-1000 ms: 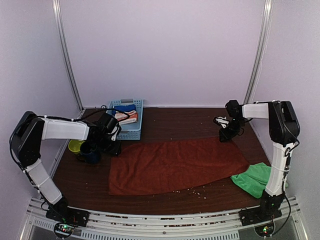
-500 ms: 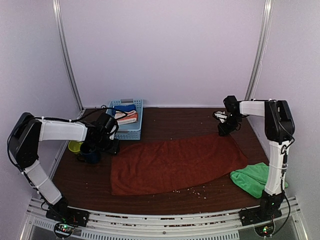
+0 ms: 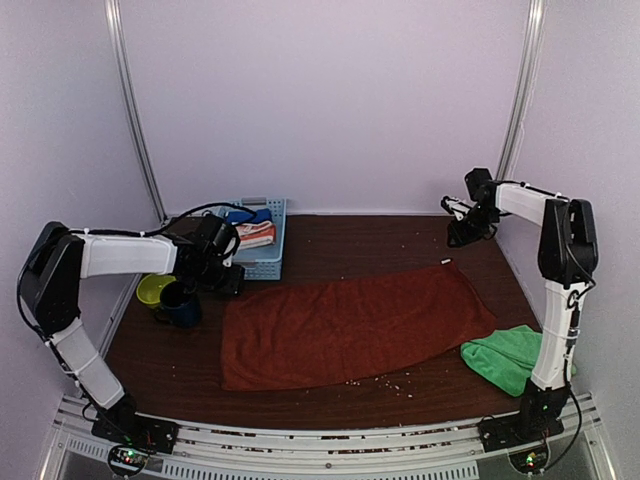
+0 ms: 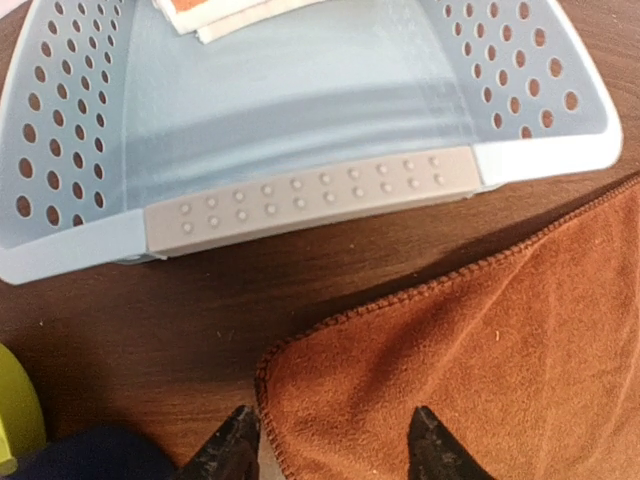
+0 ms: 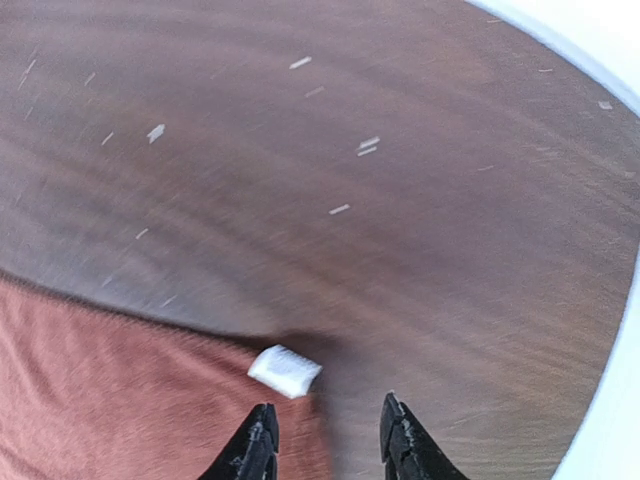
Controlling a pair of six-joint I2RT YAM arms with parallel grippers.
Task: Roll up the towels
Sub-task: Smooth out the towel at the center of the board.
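The rust towel lies spread flat across the middle of the table, its small white tag at the far right corner. The green towel sits bunched at the front right. My left gripper hovers over the rust towel's far left corner, jaws open and astride that corner, holding nothing. My right gripper is raised beyond the far right corner, open and empty. In its wrist view the right gripper sits just above the tag and the rust towel's edge.
A pale blue perforated basket stands at the back left, close ahead of the left gripper, its rim near the towel corner. It holds a striped cloth and a blue cloth. A yellow-green cup and dark mug stand left. Crumbs dot the front.
The right gripper has lifted off the towel's far right corner and moved back and right. The left gripper has widened and eased toward the basket. The towel has settled flat.
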